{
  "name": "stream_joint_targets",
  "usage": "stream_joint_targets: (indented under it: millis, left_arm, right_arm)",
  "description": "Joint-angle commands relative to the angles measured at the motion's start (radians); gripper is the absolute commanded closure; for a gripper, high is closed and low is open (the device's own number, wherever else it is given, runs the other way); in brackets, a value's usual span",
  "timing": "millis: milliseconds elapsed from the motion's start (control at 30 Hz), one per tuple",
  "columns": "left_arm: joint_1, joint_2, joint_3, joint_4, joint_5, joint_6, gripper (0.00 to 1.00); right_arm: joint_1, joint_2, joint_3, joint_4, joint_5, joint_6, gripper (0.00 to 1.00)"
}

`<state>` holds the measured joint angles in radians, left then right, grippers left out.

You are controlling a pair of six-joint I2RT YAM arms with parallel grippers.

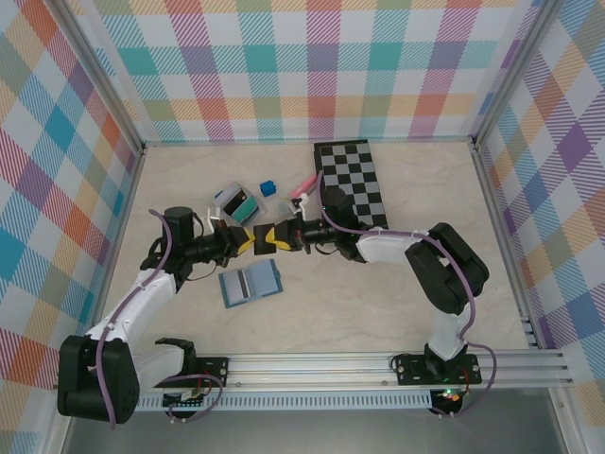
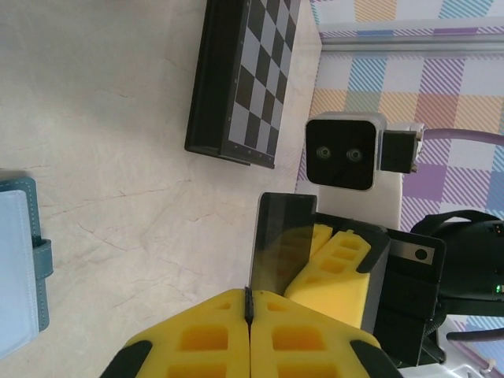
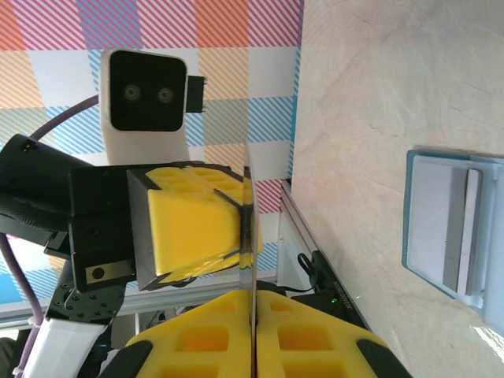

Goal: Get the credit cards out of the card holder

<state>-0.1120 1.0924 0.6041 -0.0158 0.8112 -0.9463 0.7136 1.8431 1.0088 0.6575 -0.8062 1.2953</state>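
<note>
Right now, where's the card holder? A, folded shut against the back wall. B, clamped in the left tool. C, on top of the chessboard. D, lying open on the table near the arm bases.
D: the card holder lies opened flat on the table, its lighter blue inside facing up.

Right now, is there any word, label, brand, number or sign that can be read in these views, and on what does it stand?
No text can be read.
The dark card, pinched by the left gripper and the right gripper: no legible print.
The card holder: plain blue, no lettering.
The chessboard: squares only, no letters or numbers.
The small items left of the chessboard: too small to read.
</note>
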Motion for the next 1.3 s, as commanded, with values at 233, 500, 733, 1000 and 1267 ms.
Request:
stream_joint_targets:
  millis: [233, 500, 733, 1000, 1267]
  left_arm:
    - [0.011, -0.025, -0.004, 0.115, 0.084, -0.037, 0.78]
    - [0.01, -0.016, -0.007, 0.129, 0.085, -0.03, 0.84]
    - [0.012, -0.013, 0.087, -0.094, -0.034, 0.137, 1.0]
    - [0.011, 0.067, 0.313, -0.443, -0.344, 0.495, 1.0]
    - [0.01, 0.146, 0.496, -0.445, -0.54, 0.798, 1.0]
  right_arm:
    - [0.021, 0.025, 0.037, 0.112, -0.04, 0.067, 0.94]
    - [0.023, 0.036, 0.045, 0.148, -0.052, 0.104, 0.92]
    - [0.005, -0.077, 0.045, -0.252, 0.033, -0.146, 0.53]
    - [-0.069, -0.222, 0.044, -0.693, 0.265, -0.421, 0.09]
    - [-0.111, -0.283, 0.048, -0.866, 0.436, -0.569, 0.0]
